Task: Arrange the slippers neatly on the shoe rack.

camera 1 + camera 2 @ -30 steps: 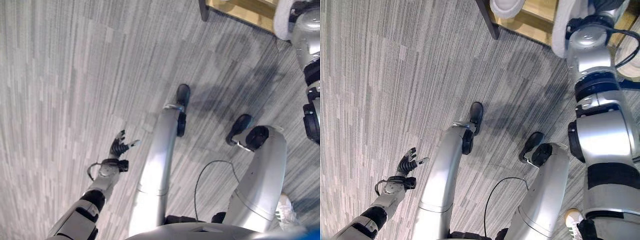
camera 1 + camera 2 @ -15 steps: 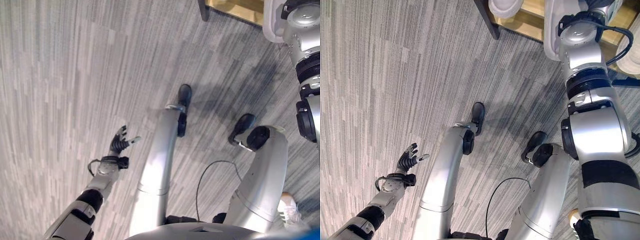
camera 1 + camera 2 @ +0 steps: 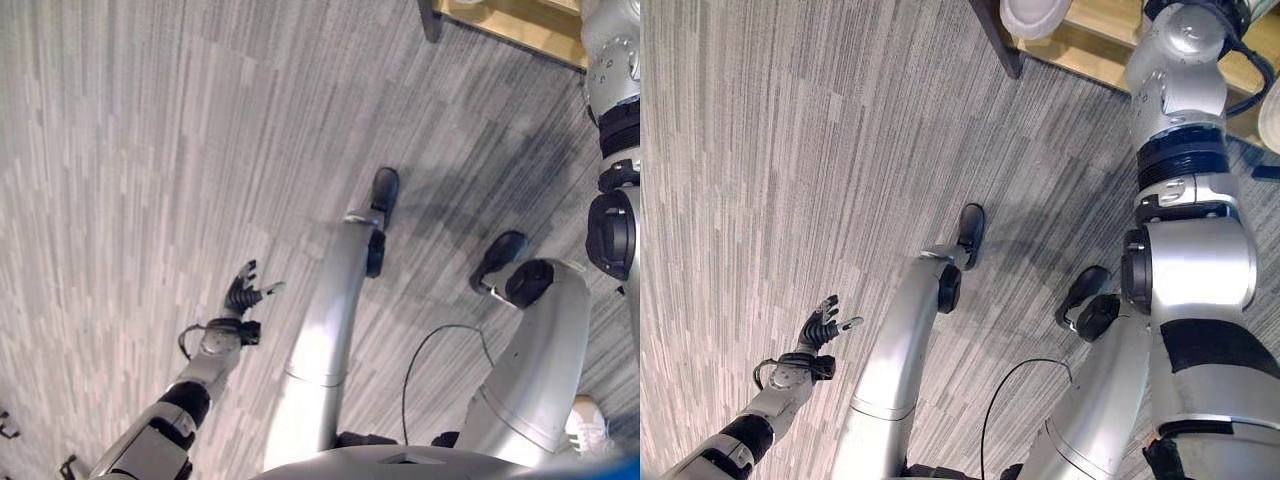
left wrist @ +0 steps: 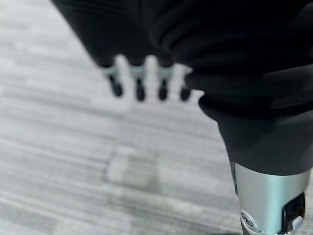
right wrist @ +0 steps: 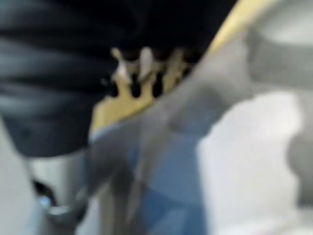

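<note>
Half a second ago you could see a long white slipper up by your right arm, just in front of the rack. Now the arm reaches further in over the pale wooden shoe rack (image 3: 1090,52) with its dark leg, and that slipper has gone past the top edge of the eye views. So it looks like you are right at the putting-down step, but it may not be down yet. One round white soft slipper (image 3: 1035,14) sits on the shelf near the dark leg. Your right hand (image 5: 145,63) is close to the yellow wood in its wrist view, with a pale blurry shape beside it. I cannot tell if it is the slipper, or if the hand is holding anything. Your left hand (image 3: 243,293) hangs low over the grey striped carpet floor (image 3: 120,150), well away from the rack. It is spread wide, holds nothing and touches nothing.
</note>
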Controlling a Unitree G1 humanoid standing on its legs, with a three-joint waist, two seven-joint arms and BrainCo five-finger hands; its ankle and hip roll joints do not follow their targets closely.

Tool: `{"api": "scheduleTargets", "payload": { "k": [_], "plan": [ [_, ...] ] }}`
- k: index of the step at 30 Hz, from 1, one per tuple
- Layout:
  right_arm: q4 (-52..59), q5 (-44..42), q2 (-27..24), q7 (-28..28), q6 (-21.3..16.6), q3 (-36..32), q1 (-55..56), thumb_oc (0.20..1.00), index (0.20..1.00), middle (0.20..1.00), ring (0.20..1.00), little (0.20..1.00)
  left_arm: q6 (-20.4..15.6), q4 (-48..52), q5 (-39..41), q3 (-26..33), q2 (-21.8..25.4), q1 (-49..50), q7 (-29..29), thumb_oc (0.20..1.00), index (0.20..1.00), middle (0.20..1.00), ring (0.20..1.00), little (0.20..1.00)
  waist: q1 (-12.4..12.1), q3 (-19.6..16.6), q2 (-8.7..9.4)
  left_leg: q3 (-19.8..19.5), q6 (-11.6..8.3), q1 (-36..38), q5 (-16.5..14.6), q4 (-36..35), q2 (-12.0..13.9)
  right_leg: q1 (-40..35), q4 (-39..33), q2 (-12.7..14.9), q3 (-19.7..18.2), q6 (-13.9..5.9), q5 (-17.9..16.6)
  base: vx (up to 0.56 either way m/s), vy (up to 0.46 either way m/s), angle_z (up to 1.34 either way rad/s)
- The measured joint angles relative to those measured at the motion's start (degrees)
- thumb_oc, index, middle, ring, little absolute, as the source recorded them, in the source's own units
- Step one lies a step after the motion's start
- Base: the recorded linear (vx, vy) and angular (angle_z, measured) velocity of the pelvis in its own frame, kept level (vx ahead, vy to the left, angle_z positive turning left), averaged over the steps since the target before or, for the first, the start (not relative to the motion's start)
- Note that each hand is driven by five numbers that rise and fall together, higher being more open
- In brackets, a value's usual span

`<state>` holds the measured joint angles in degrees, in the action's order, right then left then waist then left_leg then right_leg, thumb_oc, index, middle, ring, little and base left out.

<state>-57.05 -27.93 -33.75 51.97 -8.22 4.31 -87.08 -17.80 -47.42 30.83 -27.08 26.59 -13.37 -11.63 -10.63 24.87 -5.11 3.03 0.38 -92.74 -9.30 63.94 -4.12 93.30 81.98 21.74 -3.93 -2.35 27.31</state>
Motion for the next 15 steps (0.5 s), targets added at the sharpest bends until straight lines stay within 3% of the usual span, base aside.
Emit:
{"api": "scheduleTargets", "payload": {
  "k": [5,10,15],
  "plan": [
    [0.0,0.02,-0.08,1.98,-0.2,-0.83,0.07,1.0,1.0,1.0,1.0,1.0,-0.29,0.14,-0.61,-0.15,-0.09,-0.1,0.01,1.0,1.0,1.0,1.0,1.0,0.04,-0.05,-0.08,-0.05,0.06,-0.02,0.02,0.31,-0.03,-0.08,0.13,0.01,0.0,0.02,-0.02,0.0,0.0,0.0],
    [-0.51,0.01,-0.05,2.4,-0.18,0.39,0.05,1.0,1.0,1.0,1.0,1.0,-0.17,0.01,-0.73,-3.92,-1.24,-0.17,0.09,1.0,1.0,1.0,1.0,1.0,0.01,-1.22,-1.86,-0.31,0.16,-0.07,0.7,-0.99,-0.49,-0.16,-0.83,0.36,0.32,0.0,-0.26,-0.01,0.029,0.03],
    [-0.51,0.01,0.04,2.21,0.39,1.91,-0.13,1.0,1.0,1.0,1.0,1.0,0.61,0.07,-1.02,-5.31,-1.57,-0.28,0.93,1.0,1.0,1.0,1.0,1.0,0.19,-1.73,-2.19,-0.45,0.35,-0.05,1.33,-2.55,-0.58,-0.36,-2.47,0.4,0.94,-0.54,-1.2,-0.01,0.021,-0.01]
  ]
}}
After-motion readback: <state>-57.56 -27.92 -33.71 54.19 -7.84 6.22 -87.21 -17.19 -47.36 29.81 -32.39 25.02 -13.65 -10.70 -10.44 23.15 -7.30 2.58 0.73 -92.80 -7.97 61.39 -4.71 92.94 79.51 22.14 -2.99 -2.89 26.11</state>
